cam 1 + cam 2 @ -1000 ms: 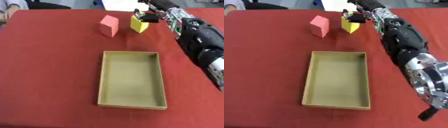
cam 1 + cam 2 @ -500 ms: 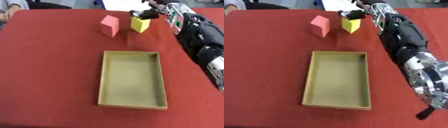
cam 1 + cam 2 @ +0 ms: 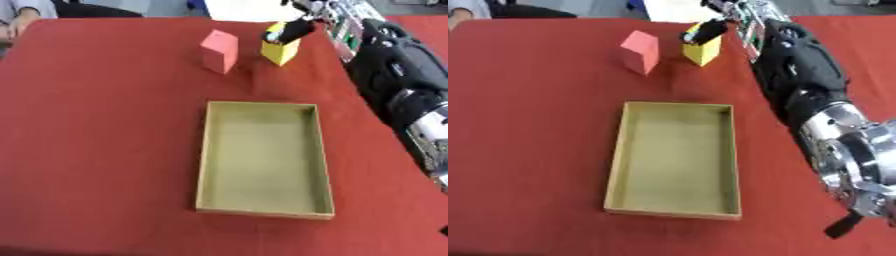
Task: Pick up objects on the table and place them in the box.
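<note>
Fingers [image 3: 289,32] of the right hand [image 3: 302,22] lie over the top of the yellow block [image 3: 280,50] at the far side of the table [image 3: 105,125]. They look curled onto its upper edge, but I cannot tell whether they have closed round it, as the hand blocks the view of the contact. The left hand is out of sight.

Beside the yellow block, near but apart, stands the pink block [image 3: 219,50]. The box [image 3: 262,207] lies open and empty nearer the robot, well apart from both.

To do this grasp well, I judge the thumb and fingers should settle on opposite faces of the yellow block before any lift, since a hold on one top edge could tip it toward the pink one. Then lift straight up, clear of the box wall, and carry it back over the middle of the box.
</note>
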### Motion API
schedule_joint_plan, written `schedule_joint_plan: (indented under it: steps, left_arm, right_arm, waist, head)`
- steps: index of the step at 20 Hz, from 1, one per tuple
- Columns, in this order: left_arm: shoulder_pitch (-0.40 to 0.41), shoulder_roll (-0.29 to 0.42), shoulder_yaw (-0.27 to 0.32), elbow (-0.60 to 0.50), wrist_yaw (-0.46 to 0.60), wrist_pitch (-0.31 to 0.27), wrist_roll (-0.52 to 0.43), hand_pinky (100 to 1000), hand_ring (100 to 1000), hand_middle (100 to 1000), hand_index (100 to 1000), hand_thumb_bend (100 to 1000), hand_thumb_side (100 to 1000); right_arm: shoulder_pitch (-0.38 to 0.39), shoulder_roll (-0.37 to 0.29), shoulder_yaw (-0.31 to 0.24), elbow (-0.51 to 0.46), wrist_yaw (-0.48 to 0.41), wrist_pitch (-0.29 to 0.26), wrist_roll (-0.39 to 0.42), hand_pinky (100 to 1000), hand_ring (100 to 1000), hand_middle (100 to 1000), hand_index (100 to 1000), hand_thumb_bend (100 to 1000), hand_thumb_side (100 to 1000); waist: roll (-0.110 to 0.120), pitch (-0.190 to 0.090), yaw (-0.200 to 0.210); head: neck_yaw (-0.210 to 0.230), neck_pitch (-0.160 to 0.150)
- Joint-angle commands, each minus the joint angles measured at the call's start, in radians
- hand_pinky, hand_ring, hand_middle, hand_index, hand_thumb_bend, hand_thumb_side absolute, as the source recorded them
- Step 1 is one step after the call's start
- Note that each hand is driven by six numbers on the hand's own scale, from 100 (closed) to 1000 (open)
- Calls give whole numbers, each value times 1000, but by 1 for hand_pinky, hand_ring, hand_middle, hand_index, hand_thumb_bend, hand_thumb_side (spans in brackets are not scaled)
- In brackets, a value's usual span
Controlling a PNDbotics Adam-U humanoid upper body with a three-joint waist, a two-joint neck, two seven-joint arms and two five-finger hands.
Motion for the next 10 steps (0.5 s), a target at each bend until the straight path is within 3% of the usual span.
schedule_joint_plan:
  steps: [1, 10]
  left_arm:
    - [-10, 17, -2, -16, 0, -1, -4, 835, 695, 607, 745, 100, 762]
    - [-14, 18, -3, -16, -5, 0, -5, 835, 693, 607, 744, 100, 764]
  right_arm:
    - [-19, -21, -12, -28, 17, 29, 19, 883, 940, 841, 971, 398, 470]
    - [-14, -41, -26, -47, 31, 103, 44, 886, 946, 854, 974, 383, 504]
  waist:
    - [1, -13, 4]
    - [-3, 8, 14]
  head:
    - [-6, -7]
    - [-16, -24]
